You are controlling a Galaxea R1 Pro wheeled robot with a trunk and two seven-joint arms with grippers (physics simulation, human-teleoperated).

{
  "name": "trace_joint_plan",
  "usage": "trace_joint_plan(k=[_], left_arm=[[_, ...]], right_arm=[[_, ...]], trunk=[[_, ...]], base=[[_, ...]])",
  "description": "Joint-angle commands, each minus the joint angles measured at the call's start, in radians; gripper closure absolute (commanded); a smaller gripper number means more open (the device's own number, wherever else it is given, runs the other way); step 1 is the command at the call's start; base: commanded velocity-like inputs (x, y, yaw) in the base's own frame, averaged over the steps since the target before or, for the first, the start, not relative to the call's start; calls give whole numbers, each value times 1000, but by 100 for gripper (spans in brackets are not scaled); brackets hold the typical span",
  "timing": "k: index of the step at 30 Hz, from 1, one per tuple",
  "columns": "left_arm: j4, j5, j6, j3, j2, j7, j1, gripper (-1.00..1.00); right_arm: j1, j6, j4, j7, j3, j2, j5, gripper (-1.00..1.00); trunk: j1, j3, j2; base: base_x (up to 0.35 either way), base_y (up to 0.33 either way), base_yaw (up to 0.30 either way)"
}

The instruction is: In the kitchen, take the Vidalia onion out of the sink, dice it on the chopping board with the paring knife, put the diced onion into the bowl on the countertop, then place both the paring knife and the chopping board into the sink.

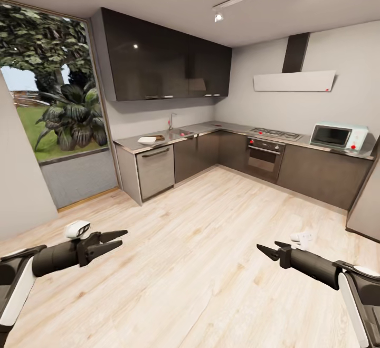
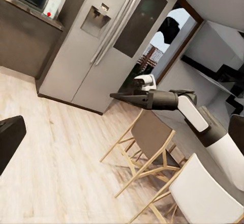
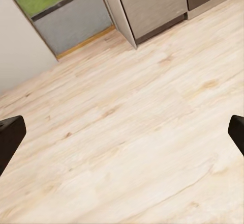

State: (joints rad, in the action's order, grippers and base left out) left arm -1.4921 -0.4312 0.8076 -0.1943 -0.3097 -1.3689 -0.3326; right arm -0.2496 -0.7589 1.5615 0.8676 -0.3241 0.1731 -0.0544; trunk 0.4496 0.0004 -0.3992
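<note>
Both jaws, left (image 1: 120,238) and right (image 1: 265,250), apart and empty; bowl (image 1: 146,139) beside sink (image 1: 178,133)

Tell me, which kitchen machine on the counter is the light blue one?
The microwave at the far right end of the countertop is pale blue. The stove beside it is flat steel, and the oven under that is dark.

No readable words, brand names or numbers appear anywhere in this kitchen. The only markings are small plain red dots: one at the right end of the flat white extractor hood panel (image 1: 294,80) at the upper right of the head view, one on the pale mint microwave oven (image 1: 339,136) below it, and others on the stove, oven, sink and tap, none bearing lettering.
</note>
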Motion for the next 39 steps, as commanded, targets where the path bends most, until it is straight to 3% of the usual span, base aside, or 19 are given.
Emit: trace_joint_plan(k=[1, 7, 23, 39], left_arm=[[5, -2, 3, -6, 0, -2, 0, -100], [18, 8, -37, -17, 5, 12, 0, -100], [20, 6, 8, -21, 6, 17, 0, -100], [26, 4, 25, -17, 6, 30, 0, -100]], right_arm=[[0, -8, 0, 1, -1, 0, -6, -100], [0, -8, 0, 1, -2, 0, -5, -100], [0, 5, 5, 11, -7, -3, -8, -100], [0, 1, 5, 8, -8, -1, -9, -100]], trunk=[[0, 0, -1], [0, 0, -1], [0, -1, -1], [0, -24, -1]], base=[[26, 0, 0], [45, 0, 0], [319, 0, 0], [325, -85, 78]])
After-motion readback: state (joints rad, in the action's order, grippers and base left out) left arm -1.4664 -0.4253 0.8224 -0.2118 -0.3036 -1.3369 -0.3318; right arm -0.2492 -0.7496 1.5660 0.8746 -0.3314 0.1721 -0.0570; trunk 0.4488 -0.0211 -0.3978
